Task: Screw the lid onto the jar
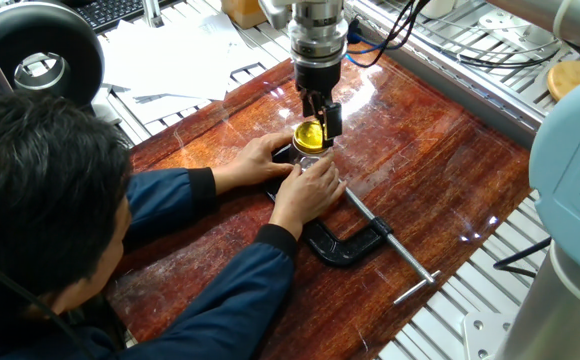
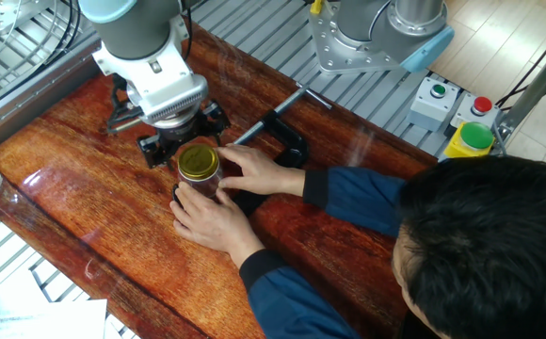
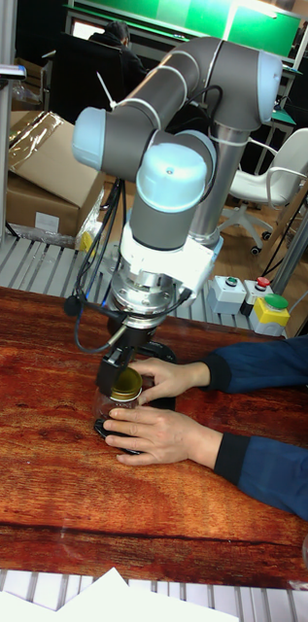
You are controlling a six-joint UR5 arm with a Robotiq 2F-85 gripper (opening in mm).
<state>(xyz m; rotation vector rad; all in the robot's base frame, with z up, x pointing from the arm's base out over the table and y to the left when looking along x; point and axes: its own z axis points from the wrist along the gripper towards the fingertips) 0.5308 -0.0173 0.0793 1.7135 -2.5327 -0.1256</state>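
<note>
Setting: glossy reddish wood counter (image 1: pixel 440 170) on a slatted metal frame, lab clutter behind; a person in blue sleeves sits at it.
Hand: the robot's hand (image 1: pixel 317 122) hangs straight down over the lid, fingers pointing at it. In the one fixed view a finger shows on each side of the yellow cap, so it looks spread roughly to the cap's width; whether the pads touch the rim I cannot tell.
Lid: small shiny yellow lid (image 2: pixel 197 161) sits flat on the jar's mouth, right under the hand (image 2: pixel 181 141).
Lid handling: my guess is thin metal, light and stiff, with a slick rim. The place to grip is two opposite points on the rim, squarely from above, firm enough not to slip while turning.
Jar: clear glass jar (image 3: pixel 111 406) stands upright under the lid, mostly hidden by fingers.
Jar handling: glass, so hard, smooth and breakable; likely to spin on the counter unless braced.
Person's hands: both (image 1: pixel 305 192) cup the jar's body just below the lid, very near the robot's fingers; a pinch risk, I'd say.
Clamp: black C-clamp (image 1: pixel 355 238) lies on the counter just beyond the person's hands from the jar.
</note>
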